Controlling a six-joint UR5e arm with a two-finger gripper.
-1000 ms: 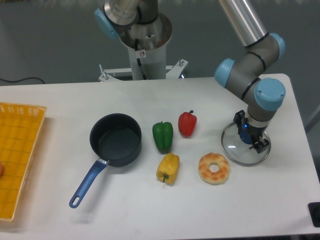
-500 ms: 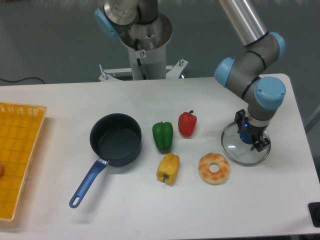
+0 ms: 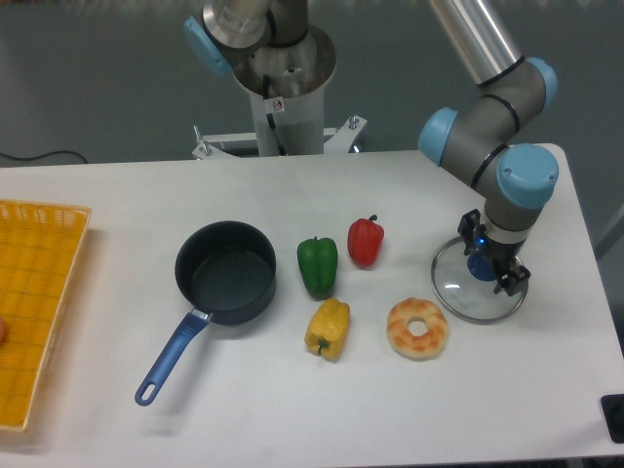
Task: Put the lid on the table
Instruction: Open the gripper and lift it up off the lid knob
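Note:
The lid, a clear glass disc with a silver rim, lies flat on the white table at the right, beside the doughnut. Its blue knob shows between my fingers. My gripper points straight down over the lid's centre. One finger stands at the far side of the knob and the other at the near side, with a gap to the knob on each side. The gripper looks open and holds nothing.
A black saucepan with a blue handle stands left of centre. Green, red and yellow peppers and a glazed doughnut lie in the middle. A yellow mesh basket sits at the left edge.
My gripper has lifted a little above the lid. The lid stays in place on the table.

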